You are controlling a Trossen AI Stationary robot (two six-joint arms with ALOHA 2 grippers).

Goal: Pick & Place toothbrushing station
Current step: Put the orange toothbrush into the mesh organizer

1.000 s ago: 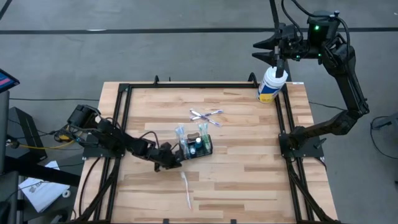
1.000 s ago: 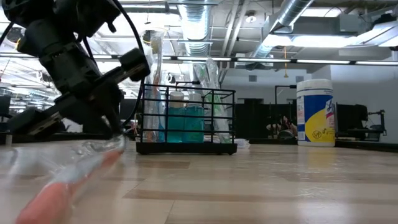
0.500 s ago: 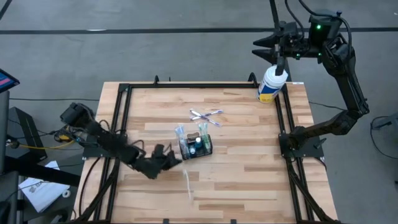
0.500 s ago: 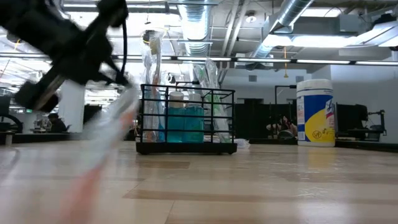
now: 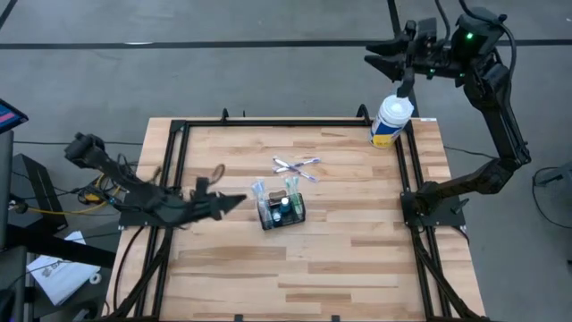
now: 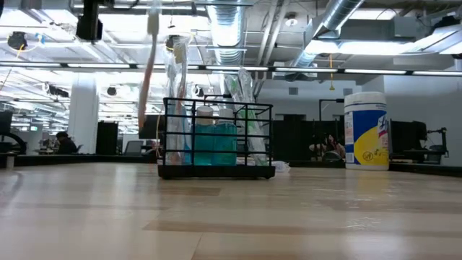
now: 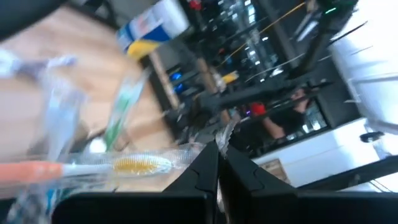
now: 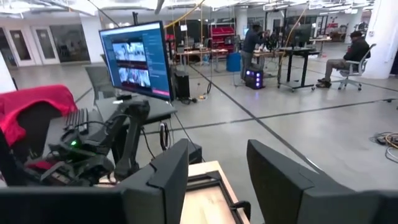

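Observation:
The black wire-mesh basket [image 5: 281,211] stands on the table's middle, holding wrapped toothbrushes and a teal bottle; it also shows in the low view [image 6: 216,148]. My left gripper [image 5: 236,201] is just left of the basket, above the table, shut on a clear-wrapped toothbrush with an orange handle [image 7: 74,168]. In the low view that toothbrush [image 6: 146,68] hangs almost upright. My right gripper [image 8: 217,180] is open and empty, high above the white-and-yellow wipes tub [image 5: 391,121] at the far right corner. My left gripper pinches the clear wrapper's end [image 7: 202,149], just past the brush head with yellow bristles [image 7: 132,165], between its two shut fingers. The toothbrush lies across the fingers. It is lifted clear of the table, head end up and orange handle hanging down.
Two small wrapped items [image 5: 296,165] lie crossed on the wood beyond the basket. A black metal frame [image 5: 179,134] runs round the tabletop. The near half of the table [image 5: 313,268] is bare wood.
My left gripper has risen from the table's near middle and gone toward the far edge, turning as it went. The toothbrush, which lay flat on the wood near the front, is lifted clear and swung up to hang almost upright.

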